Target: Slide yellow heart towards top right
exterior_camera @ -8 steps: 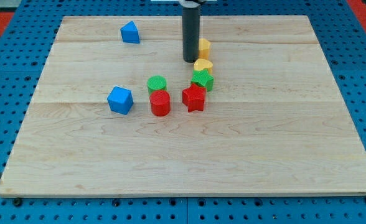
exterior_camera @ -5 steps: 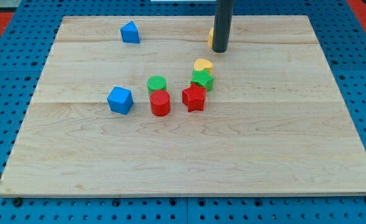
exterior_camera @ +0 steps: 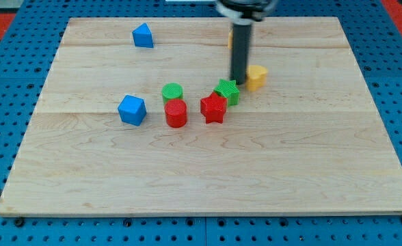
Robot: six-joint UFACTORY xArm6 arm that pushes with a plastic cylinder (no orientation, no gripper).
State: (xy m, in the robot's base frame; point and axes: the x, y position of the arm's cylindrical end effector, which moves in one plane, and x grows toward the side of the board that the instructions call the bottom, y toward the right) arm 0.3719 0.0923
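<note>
The yellow heart (exterior_camera: 256, 76) lies right of the board's centre, just right of the green star (exterior_camera: 226, 91). My tip (exterior_camera: 238, 82) stands down on the board between them, at the heart's left side and above the green star's top right point. The rod is blurred. A second yellow block (exterior_camera: 230, 38) shows only as a sliver behind the rod near the view's top.
A red star (exterior_camera: 213, 108) sits below the green star. A green cylinder (exterior_camera: 172, 91) and a red cylinder (exterior_camera: 176, 113) stand to their left. A blue cube (exterior_camera: 132, 109) lies further left, and a blue block (exterior_camera: 143, 35) sits at top left.
My tip swung from the top of the board down to the heart's left side. The yellow heart has slid right, away from the green star. The other yellow block moved up earlier.
</note>
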